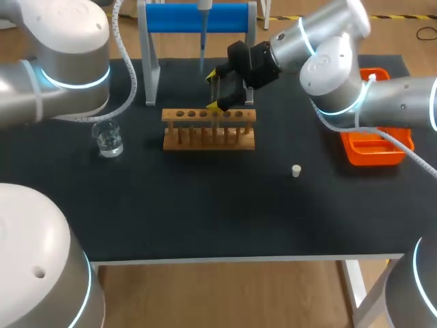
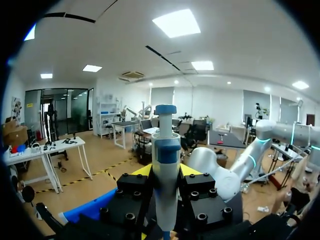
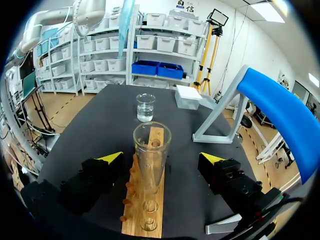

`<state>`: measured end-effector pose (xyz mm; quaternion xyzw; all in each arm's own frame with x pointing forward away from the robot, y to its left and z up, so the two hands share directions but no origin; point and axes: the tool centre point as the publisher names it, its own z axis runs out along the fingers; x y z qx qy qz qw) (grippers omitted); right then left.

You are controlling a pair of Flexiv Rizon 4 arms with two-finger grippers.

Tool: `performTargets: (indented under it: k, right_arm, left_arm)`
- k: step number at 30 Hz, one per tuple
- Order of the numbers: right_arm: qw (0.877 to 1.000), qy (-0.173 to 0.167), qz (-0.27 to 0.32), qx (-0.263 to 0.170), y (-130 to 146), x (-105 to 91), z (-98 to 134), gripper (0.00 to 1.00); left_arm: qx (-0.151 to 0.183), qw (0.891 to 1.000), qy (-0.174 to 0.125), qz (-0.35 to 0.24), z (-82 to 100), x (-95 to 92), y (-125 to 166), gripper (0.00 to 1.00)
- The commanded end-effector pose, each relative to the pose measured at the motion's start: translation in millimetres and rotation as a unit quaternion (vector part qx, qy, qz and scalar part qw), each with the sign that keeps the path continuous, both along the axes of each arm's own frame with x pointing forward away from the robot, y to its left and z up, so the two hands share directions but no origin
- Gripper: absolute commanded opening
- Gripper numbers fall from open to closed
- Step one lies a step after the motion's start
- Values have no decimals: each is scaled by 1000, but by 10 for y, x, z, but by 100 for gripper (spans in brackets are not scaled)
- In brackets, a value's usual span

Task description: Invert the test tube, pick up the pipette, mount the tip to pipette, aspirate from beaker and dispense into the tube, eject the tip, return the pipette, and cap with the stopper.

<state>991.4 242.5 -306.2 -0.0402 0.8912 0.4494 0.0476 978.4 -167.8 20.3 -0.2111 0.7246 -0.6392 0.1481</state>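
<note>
Black table (image 1: 205, 219) fills the head view, blue stand (image 1: 198, 17) at top centre. Wooden rack (image 1: 208, 130) sits mid-frame, orange tray (image 1: 372, 147) at the right edge. Right claw (image 1: 215, 89) hovers over the rack, fingers spread wide either side of the tube (image 3: 151, 150), which stands mouth-up in a hole. Left claw (image 2: 165, 170) is clamped on the pipette (image 2: 165, 145). Beaker (image 1: 108, 137) at left, white stopper (image 1: 296, 171) right of centre.
</note>
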Motion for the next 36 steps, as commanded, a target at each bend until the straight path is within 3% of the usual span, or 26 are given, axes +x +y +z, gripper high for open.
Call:
performTargets:
  k: [1, 5, 36]
  right_arm:
    - [1000, 2, 2, -2, -9, 10, 8, 100]
    - [1000, 2, 2, -2, -9, 10, 8, 100]
    - [1000, 2, 2, -2, -9, 10, 8, 100]
  left_arm:
    - [-14, 1000, -10, 2, -48, -6, 21, 0]
    - [-25, 999, -28, 1, -62, -20, 62, 0]
    - [-32, 999, -32, -11, -97, -2, 15, 0]
